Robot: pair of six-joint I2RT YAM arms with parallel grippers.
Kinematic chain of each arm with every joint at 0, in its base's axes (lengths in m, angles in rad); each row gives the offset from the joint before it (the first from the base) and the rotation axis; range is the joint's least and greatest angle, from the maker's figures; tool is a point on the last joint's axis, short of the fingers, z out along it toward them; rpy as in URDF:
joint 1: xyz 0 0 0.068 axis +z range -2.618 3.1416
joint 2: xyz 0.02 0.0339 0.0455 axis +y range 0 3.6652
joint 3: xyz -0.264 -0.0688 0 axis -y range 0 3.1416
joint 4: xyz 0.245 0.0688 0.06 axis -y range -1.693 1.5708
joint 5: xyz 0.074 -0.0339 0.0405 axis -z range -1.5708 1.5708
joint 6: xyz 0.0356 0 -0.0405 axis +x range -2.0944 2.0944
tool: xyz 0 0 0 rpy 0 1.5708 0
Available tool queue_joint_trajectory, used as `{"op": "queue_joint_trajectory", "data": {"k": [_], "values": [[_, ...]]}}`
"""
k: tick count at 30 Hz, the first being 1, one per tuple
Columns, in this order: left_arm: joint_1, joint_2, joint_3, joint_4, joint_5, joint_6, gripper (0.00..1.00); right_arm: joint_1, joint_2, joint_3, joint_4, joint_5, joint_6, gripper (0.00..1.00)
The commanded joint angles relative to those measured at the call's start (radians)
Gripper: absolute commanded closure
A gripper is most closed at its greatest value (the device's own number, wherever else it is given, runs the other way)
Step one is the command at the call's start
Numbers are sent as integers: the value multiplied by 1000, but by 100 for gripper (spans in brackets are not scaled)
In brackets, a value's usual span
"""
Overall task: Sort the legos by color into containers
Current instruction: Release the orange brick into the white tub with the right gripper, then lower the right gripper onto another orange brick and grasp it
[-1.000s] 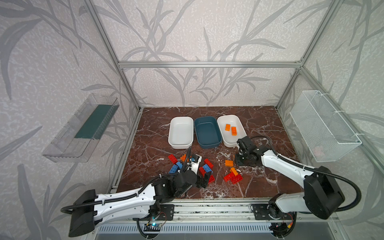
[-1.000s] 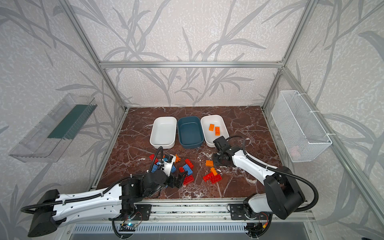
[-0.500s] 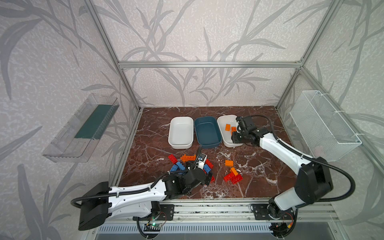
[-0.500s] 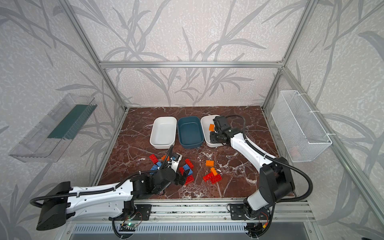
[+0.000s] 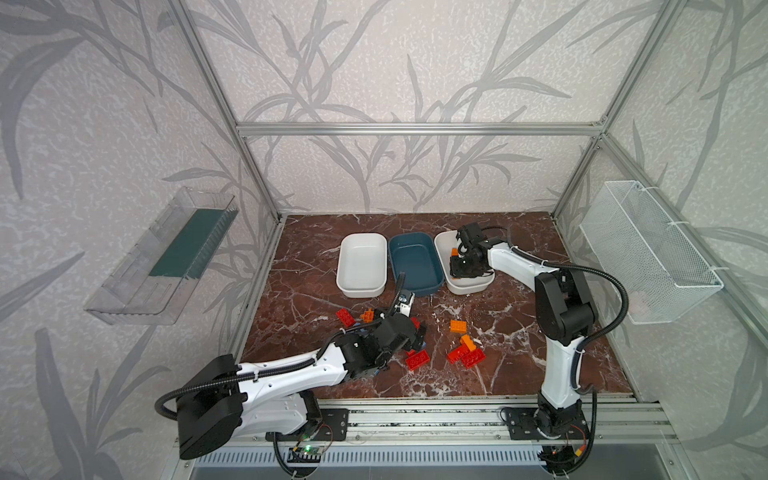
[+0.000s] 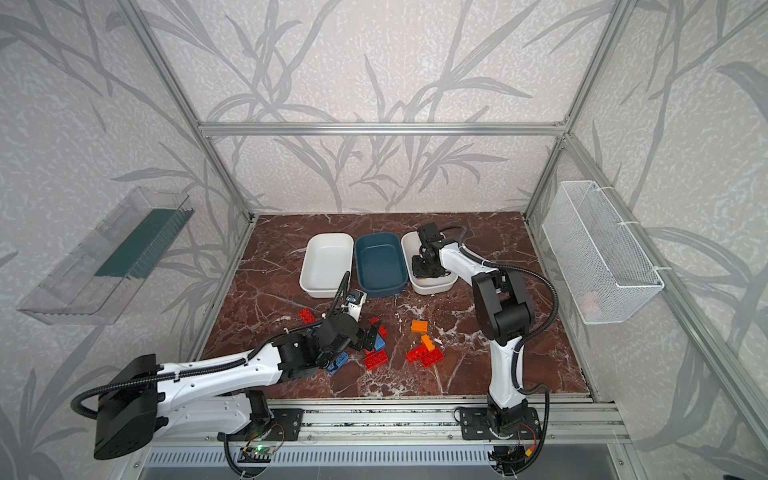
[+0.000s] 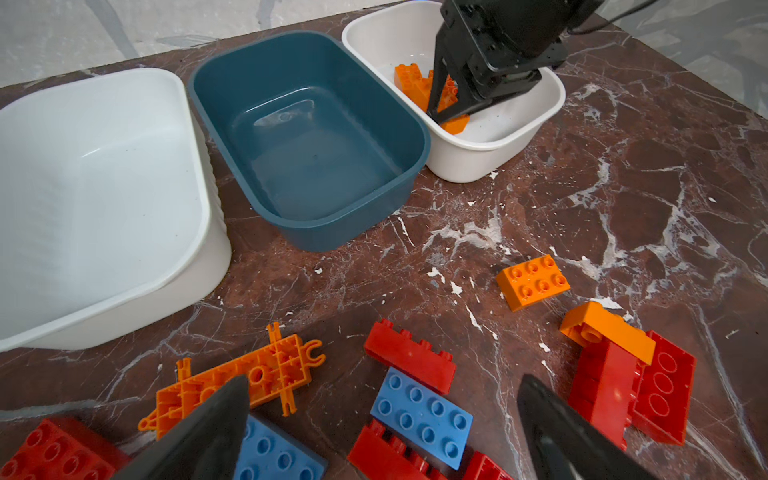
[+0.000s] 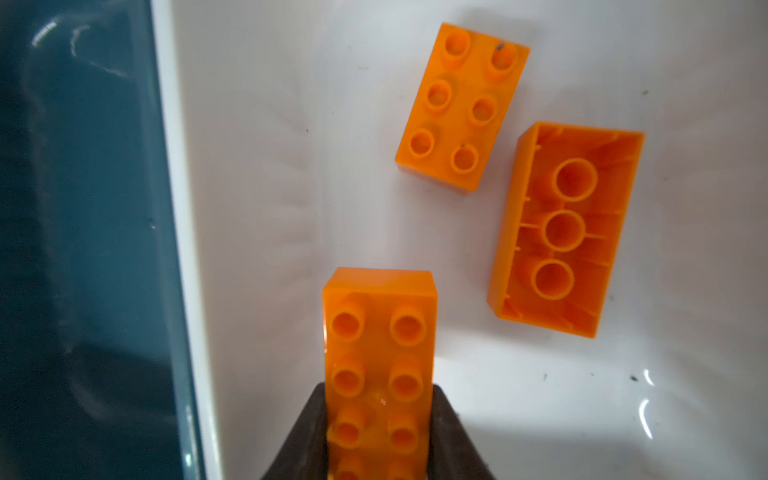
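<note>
R gripper [image 8: 380,395] clamps orange 2x4 brick [image 8: 380,324] low inside far-right white tub [image 8: 266,187], beside two orange bricks [image 8: 461,108]: colour match, ready to drop. L gripper [image 7: 384,386] gapes wide over near-left pile [image 5: 417,359], straddling blue brick [image 7: 419,415], prob next pick.

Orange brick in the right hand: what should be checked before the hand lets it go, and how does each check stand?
1. Right hand shut on held orange brick: ok.
2. Brick over right white tub, not teal tub: ok.
3. Tub contents match: studs-up orange brick, upside-down orange brick: ok.
4. Held brick clear of both: ok.
5. Brick touching tub floor: cannot tell.
6. Left hand open, away from that tub: ok.
</note>
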Motion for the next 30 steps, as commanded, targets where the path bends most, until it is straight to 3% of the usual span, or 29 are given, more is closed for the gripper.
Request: {"op": "queue_joint_trajectory", "data": {"k": [1,4,7,13,18,22,26,30], "values": [[13,-37,6,1,14,0,1,-7,-3,33,-20,-6,-14,65],[17,-65,-6,-15,13,-12,1,-7,-20,32,-28,-9,-17,49],[18,-101,-18,-32,16,-34,1,-7,-74,-1,-19,-9,-15,42],[15,-204,-43,-85,55,-71,1,-1,-238,-97,-27,-8,-6,41],[4,-316,-96,-117,92,-127,1,35,-441,-269,-29,18,13,42],[-9,-396,-167,-100,159,-168,1,87,-583,-429,-24,25,46,42],[-67,-441,-218,-101,148,-215,1,167,-699,-576,-14,47,100,42],[-125,-453,-242,-103,121,-248,1,252,-770,-693,15,84,175,33]]}}
